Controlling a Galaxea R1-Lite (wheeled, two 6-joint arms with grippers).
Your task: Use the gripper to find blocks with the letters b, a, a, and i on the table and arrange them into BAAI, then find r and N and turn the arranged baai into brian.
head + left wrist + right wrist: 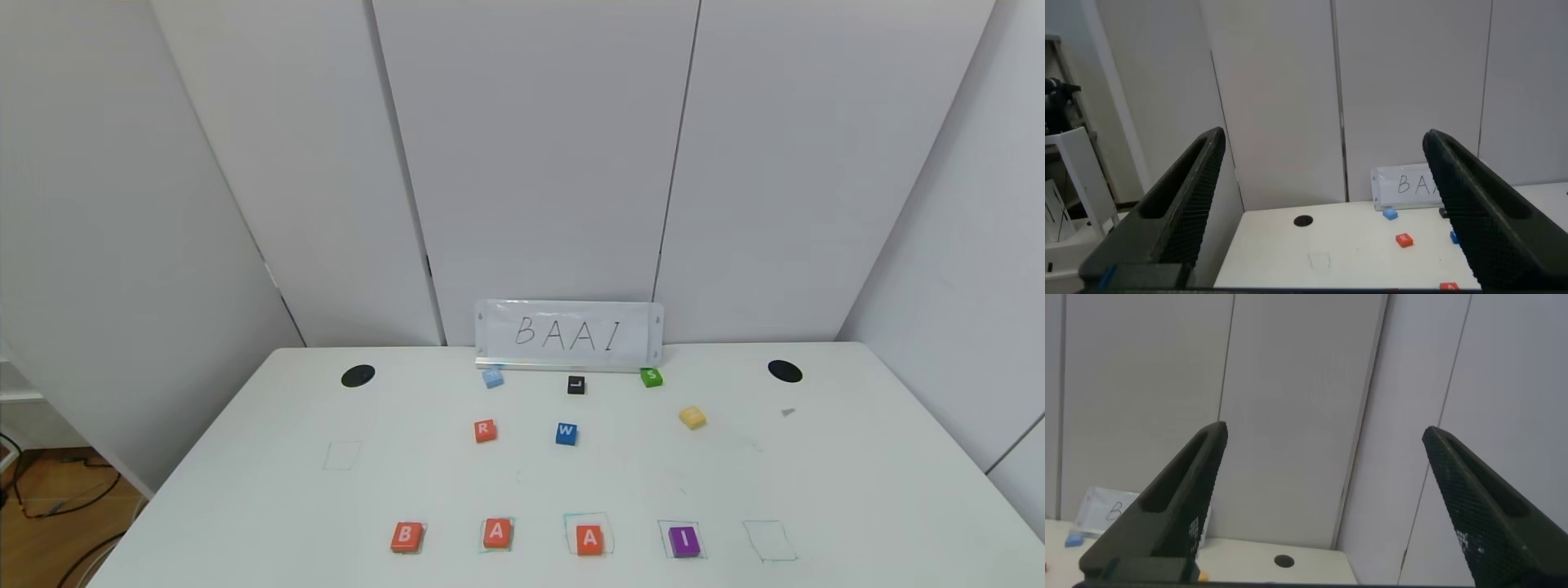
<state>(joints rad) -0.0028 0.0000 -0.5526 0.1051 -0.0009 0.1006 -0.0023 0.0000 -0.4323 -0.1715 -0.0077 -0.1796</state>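
Observation:
Along the front of the table [857, 490] lies a row of flat blocks: orange-red B [406, 536], orange-red A [497, 533], a second A [589, 540] and purple I [685, 541]. Farther back sits the orange-red R [485, 430], which the left wrist view also catches as the R [1404, 240]. I read no N on any block. The light blue block [492, 377] and the yellow block [692, 417] carry letters too faint to read. Both arms are outside the head view. My left gripper [1324, 137] and right gripper [1324, 431] hang open and empty, short of the table.
A blue W [566, 434] lies mid-table, black L [576, 385] and green S [651, 377] near the back edge. A BAAI sign [569, 335] stands at the back edge. Black discs [357, 376] [784, 371] mark the far corners. A green outline [770, 541] right of the I holds nothing.

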